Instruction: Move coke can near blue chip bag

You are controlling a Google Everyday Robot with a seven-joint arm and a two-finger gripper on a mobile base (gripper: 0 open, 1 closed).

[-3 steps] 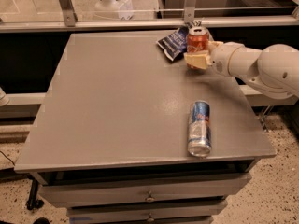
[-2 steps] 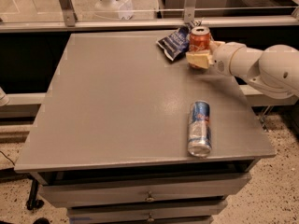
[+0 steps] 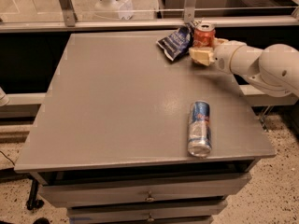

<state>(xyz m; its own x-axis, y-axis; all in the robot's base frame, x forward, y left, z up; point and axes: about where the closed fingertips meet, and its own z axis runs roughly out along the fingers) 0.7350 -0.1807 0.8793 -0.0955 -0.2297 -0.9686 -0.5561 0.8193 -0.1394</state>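
The red coke can (image 3: 204,34) stands upright at the far right of the grey table (image 3: 117,106), right beside the crumpled blue chip bag (image 3: 174,42) on its left. My gripper (image 3: 202,55) reaches in from the right on a white arm. It is opening at the coke can's lower part, and its pale fingers (image 3: 200,56) cover the can's base.
A taller blue-and-silver can (image 3: 199,127) lies on its side near the table's front right. A glass partition with metal posts (image 3: 189,3) runs behind the table's far edge. Drawers (image 3: 149,196) sit under the front edge.
The gripper and the coke can have shifted slightly right and toward the far edge together. The chip bag and the lying can have not moved.
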